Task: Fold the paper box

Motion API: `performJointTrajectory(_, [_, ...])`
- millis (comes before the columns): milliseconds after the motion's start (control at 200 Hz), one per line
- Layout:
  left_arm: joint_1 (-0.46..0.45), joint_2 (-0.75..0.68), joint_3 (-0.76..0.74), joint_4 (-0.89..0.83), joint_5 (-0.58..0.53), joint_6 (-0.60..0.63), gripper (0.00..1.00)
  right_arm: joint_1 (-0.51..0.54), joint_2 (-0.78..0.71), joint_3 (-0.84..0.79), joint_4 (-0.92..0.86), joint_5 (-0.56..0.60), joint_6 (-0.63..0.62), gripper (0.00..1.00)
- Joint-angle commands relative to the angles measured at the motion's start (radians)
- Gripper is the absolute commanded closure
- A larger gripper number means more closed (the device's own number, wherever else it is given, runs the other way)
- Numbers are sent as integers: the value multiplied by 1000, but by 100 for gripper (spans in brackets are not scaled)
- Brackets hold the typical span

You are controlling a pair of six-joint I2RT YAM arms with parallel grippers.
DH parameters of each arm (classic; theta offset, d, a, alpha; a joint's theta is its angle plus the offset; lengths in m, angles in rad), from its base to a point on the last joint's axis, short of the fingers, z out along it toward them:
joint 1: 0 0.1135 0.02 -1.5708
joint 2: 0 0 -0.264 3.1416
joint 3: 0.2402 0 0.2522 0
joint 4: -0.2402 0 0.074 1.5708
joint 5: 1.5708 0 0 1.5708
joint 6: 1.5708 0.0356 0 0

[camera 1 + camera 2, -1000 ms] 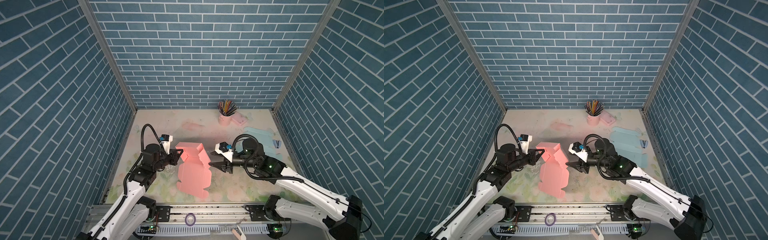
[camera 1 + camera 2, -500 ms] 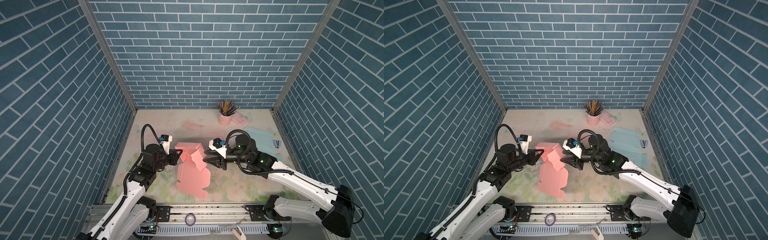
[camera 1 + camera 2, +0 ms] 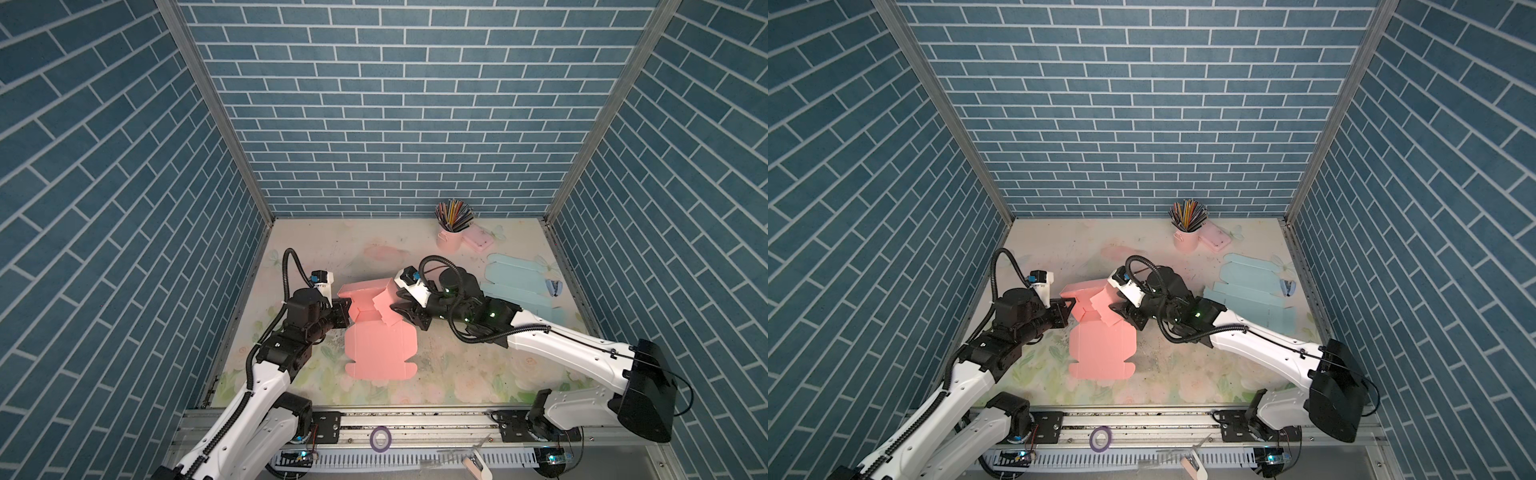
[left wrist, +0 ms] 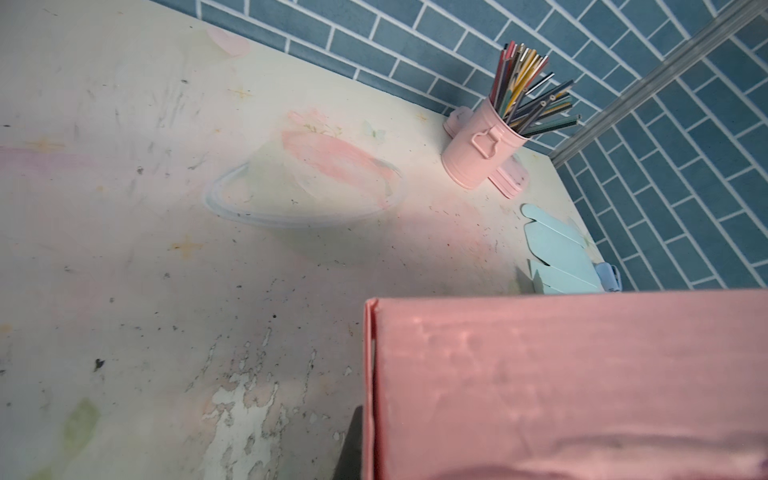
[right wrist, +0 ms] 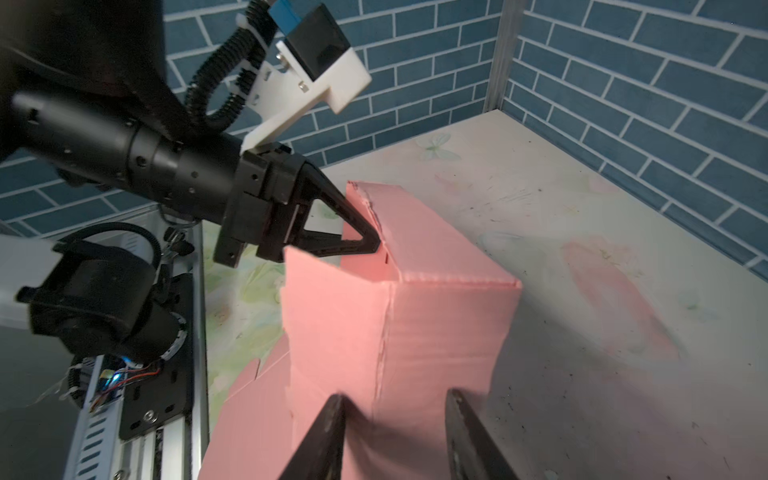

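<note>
Box [image 3: 380, 345] mid-table: near panel flat, far walls raised. Left gripper [image 5: 372, 244] pressed together, pinching left wall rim. Right gripper [image 5: 395, 436] just moved in, jaws half spread astride right corner; grip unclear. Likely right-wall fold next. Blue blank [image 3: 515, 282] beyond.

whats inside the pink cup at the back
Coloured pencils stand in the pink cup, fanning out above its rim. Their lower ends and the cup's floor are hidden by its wall.

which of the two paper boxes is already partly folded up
The pink paper box: its far end stands up in walls, pinched by the left gripper. The light blue paper box lies flat, untouched.
</note>
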Motion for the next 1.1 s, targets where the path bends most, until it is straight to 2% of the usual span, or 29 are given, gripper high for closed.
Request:
performJointTrajectory(0, [-15,2,40,-1,-76,-7,100,27,46,26,17,159,65,56])
performJointTrajectory(115, [-36,40,52,-10,-134,12,100,36,97,55,7,239,105,55])
performJointTrajectory(395, [-169,77,55,-10,-372,0,100,47,215,125,-26,383,179,73])
performJointTrajectory(520, [-231,91,63,3,-440,-21,100,53,266,149,-37,463,194,72])
performJointTrajectory(750, [-316,139,93,29,-513,-41,100,83,308,158,-20,626,187,73])
performJointTrajectory(1095, [-398,191,113,54,-560,-67,100,108,294,95,70,863,133,88])
